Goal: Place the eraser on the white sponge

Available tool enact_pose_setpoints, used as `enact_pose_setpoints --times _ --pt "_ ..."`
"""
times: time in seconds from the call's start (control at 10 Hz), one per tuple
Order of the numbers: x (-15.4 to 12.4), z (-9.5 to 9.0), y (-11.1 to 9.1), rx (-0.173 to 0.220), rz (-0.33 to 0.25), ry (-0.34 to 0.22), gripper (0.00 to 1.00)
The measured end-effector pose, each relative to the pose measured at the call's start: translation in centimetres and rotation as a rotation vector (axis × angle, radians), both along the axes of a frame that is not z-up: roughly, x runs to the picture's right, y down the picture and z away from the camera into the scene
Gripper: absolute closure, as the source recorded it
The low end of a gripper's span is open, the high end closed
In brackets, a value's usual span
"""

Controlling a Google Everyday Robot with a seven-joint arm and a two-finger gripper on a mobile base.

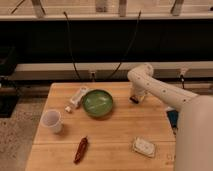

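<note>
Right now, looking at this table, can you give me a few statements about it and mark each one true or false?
1. The gripper is low over the table, right of the green bowl. True.
2. The white sponge lies in the bowl. False: it lies on the table near the front edge.
3. The white cup stands upright. True.
4. The red pepper is inside the cup. False: it lies on the table in front of it.
5. The gripper is open. False: it is shut.

Flat white sponge [144, 147], well apart from claw [135, 99]
</note>
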State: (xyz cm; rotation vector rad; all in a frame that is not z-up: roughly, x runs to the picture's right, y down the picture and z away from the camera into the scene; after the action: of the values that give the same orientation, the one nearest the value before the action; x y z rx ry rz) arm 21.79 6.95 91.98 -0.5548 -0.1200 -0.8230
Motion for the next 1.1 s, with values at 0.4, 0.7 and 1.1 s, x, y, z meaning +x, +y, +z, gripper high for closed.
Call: enact_pose_setpoints --times 0.4,0.7,1.1 --pt "0.0 -1.1 -0.1 0.005 -0.011 -0.005 1.00" --pt "0.2 -1.6 -0.1 0.008 -0.017 -0.008 1.00" --pt "0.2 -2.8 0.2 0.011 -0.033 -0.014 1.00"
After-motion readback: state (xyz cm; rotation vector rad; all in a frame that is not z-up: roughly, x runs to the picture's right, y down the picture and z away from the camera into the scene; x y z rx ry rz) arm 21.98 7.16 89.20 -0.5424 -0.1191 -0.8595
